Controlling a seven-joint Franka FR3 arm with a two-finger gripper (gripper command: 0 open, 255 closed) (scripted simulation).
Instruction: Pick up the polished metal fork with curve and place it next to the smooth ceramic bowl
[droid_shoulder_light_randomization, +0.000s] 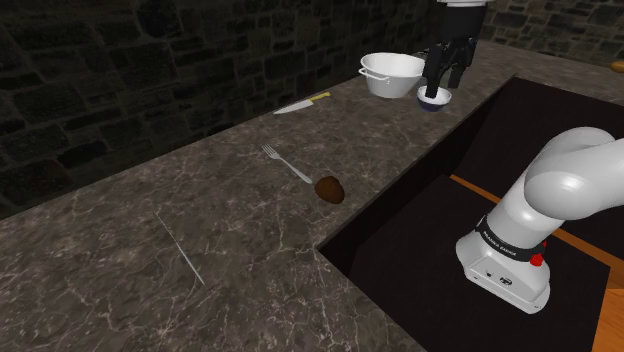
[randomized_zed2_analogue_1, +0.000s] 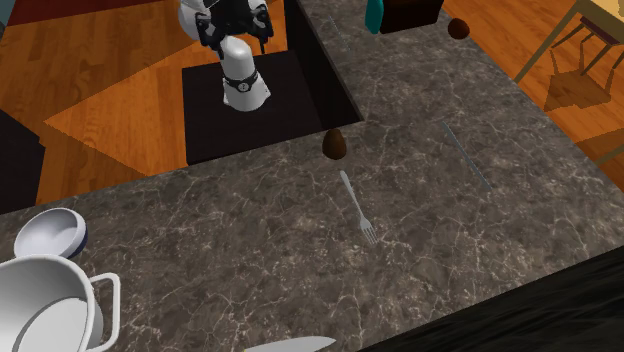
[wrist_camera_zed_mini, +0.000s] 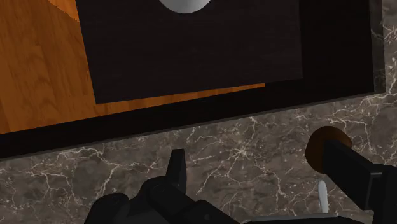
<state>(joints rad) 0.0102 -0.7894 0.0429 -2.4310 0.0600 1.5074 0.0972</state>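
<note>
A thin silvery fork (droid_shoulder_light_randomization: 287, 164) lies flat on the dark marble counter (droid_shoulder_light_randomization: 150, 220), tines pointing away from the counter's cut-out edge. It also appears as the fork (randomized_zed2_analogue_1: 357, 207) in the second exterior view. A small white bowl (droid_shoulder_light_randomization: 435, 98) with a dark blue outside sits at the far end of the counter, also seen as the bowl (randomized_zed2_analogue_1: 50, 235). My black gripper (droid_shoulder_light_randomization: 445, 78) hangs open high up near the counter's cut-out edge. In the wrist view the gripper (wrist_camera_zed_mini: 261, 172) has its fingers spread with nothing between them, and the fork's handle tip (wrist_camera_zed_mini: 323, 194) shows beside one finger.
A brown egg-shaped object (droid_shoulder_light_randomization: 330, 189) rests just beside the fork's handle. A white two-handled pot (droid_shoulder_light_randomization: 392, 74) stands next to the bowl, a knife (droid_shoulder_light_randomization: 300, 103) lies beyond the fork, and a thin rod (droid_shoulder_light_randomization: 180, 250) lies nearer. The counter drops off into a dark recess (droid_shoulder_light_randomization: 420, 210).
</note>
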